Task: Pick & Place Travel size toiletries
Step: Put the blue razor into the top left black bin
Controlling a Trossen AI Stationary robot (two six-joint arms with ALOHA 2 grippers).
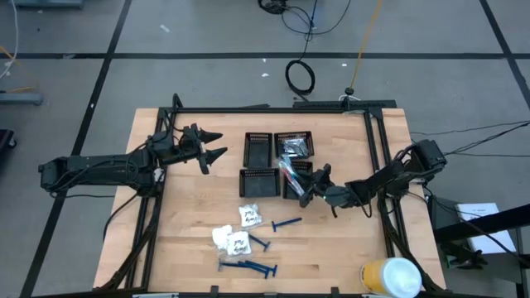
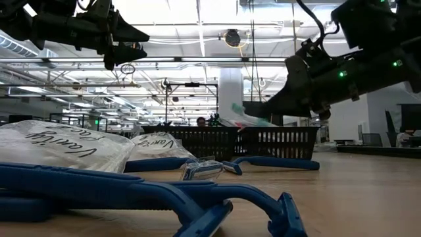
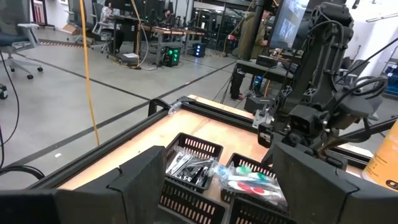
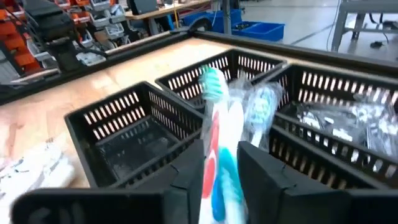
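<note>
The right gripper (image 4: 214,171) has its jaws pinching a wrapped toothbrush (image 4: 216,118) above the black trays (image 1: 258,180). The left gripper (image 1: 214,146) waits over the worktop (image 1: 331,248), jaws spread. Blue razors (image 1: 286,223) and white packets (image 1: 250,216) lie nearby.

The left arm is stretched in from the left edge of the high view toward the upper middle, its tool (image 1: 214,146) held with fingers spread wide. The right arm is reached in from the right edge, bent low toward the centre, its tool (image 1: 308,187) closed around a toothbrush (image 4: 216,137).
</note>
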